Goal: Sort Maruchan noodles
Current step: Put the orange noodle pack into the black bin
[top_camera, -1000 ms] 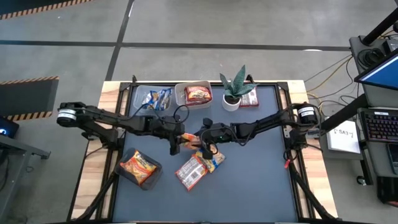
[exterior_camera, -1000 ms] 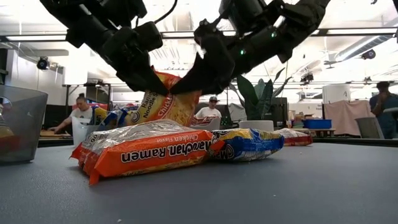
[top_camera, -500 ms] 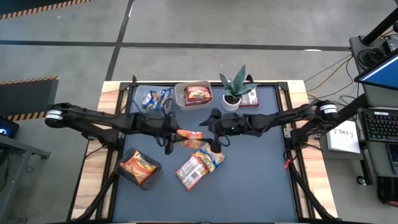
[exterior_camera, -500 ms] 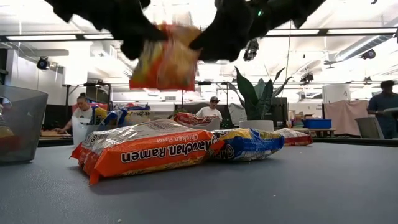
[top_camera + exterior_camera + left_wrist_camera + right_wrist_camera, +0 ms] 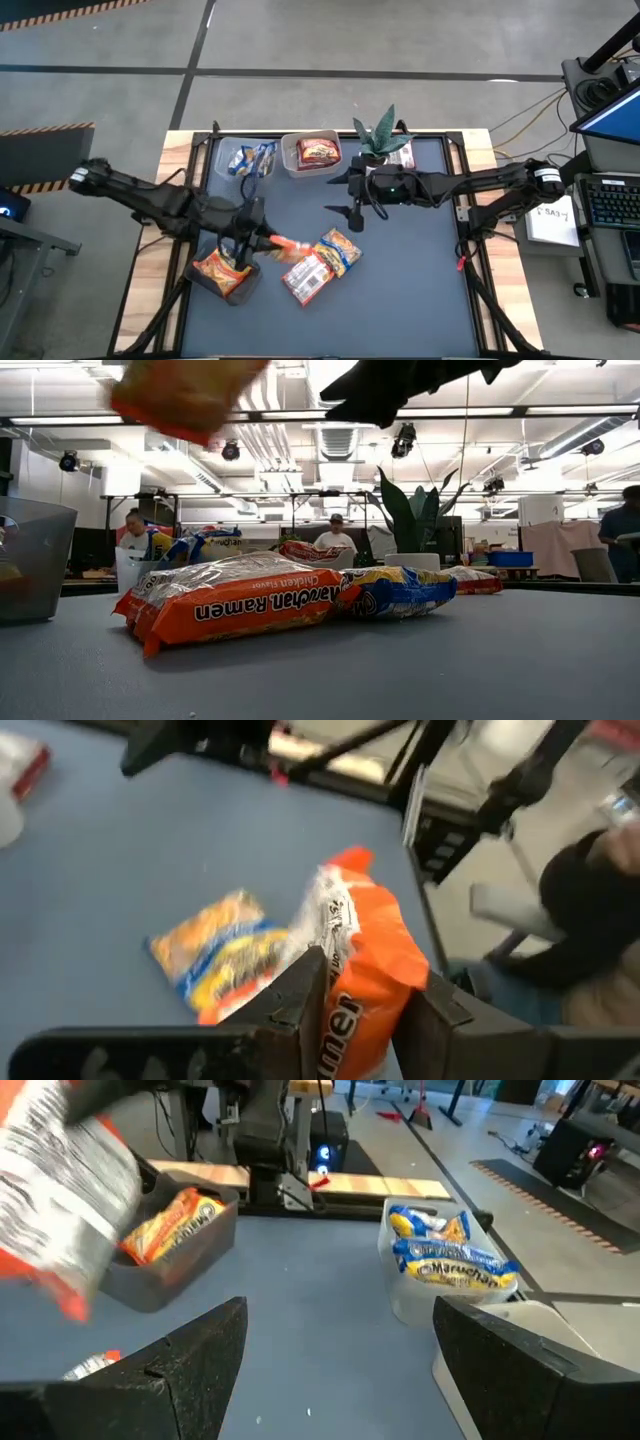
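The orange Maruchan ramen packet (image 5: 365, 970), crinkly glossy plastic with a silvery-white printed face, hangs clamped in the left gripper (image 5: 258, 240) above the mat's front-left part, beside a dark tub (image 5: 243, 288) holding another orange packet (image 5: 220, 270). The right gripper (image 5: 356, 212) hovers mid-mat, fingers spread, grasping nothing.

Held orange packet (image 5: 183, 395): blurred in low view, cut off by top edge; print unreadable. Same packet in right wrist view blurred, cut by pic's edge. Right arm (image 5: 400, 385): seen only as dark shape at top edge, low view. Packet beside plant (image 5: 402, 156): partly hidden by arm and leaves. Left fingers (image 5: 290, 1005) hide packet's lower part.
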You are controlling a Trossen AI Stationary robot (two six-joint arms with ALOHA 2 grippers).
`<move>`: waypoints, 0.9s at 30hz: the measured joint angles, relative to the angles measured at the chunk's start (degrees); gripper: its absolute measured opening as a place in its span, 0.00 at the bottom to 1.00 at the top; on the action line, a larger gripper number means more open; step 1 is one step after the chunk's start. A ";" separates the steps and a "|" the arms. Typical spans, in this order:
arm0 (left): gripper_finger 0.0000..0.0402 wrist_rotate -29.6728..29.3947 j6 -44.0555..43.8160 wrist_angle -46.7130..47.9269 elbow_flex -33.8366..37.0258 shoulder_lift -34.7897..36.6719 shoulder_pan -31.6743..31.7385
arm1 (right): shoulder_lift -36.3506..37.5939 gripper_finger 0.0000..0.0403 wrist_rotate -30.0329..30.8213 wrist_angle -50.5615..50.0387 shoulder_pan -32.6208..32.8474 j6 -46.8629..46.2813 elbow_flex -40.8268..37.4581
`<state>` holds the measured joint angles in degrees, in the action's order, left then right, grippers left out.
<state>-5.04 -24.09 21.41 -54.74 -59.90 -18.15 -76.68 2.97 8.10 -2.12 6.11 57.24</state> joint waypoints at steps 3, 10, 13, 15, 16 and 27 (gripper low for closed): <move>0.20 -5.93 -4.29 10.26 -5.03 -0.20 -4.61 | -0.29 0.76 0.01 -0.60 -0.41 0.07 -0.22; 0.20 -19.58 -25.64 34.75 -13.67 -1.50 -15.84 | -0.27 0.76 -0.01 -0.52 -0.82 -0.83 -1.38; 0.20 -23.89 -33.44 40.29 -14.16 -2.32 -20.25 | -0.27 0.77 -0.01 -0.46 -0.82 -0.98 -2.00; 0.20 -23.76 -35.48 41.59 -14.16 -2.67 -21.67 | -0.27 0.77 -0.01 -0.14 -0.93 -1.44 -2.17; 0.20 -23.69 -35.64 41.64 -14.14 -2.84 -22.08 | -0.27 0.77 -0.02 -0.09 -0.93 -1.91 -2.24; 0.20 -27.52 -34.52 41.57 -14.05 -7.00 -22.14 | -0.25 0.75 -0.14 -0.28 -0.93 -4.00 -3.22</move>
<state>-32.56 -58.61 62.99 -68.79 -66.90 -40.29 -76.93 2.83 7.82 -3.05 2.11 54.02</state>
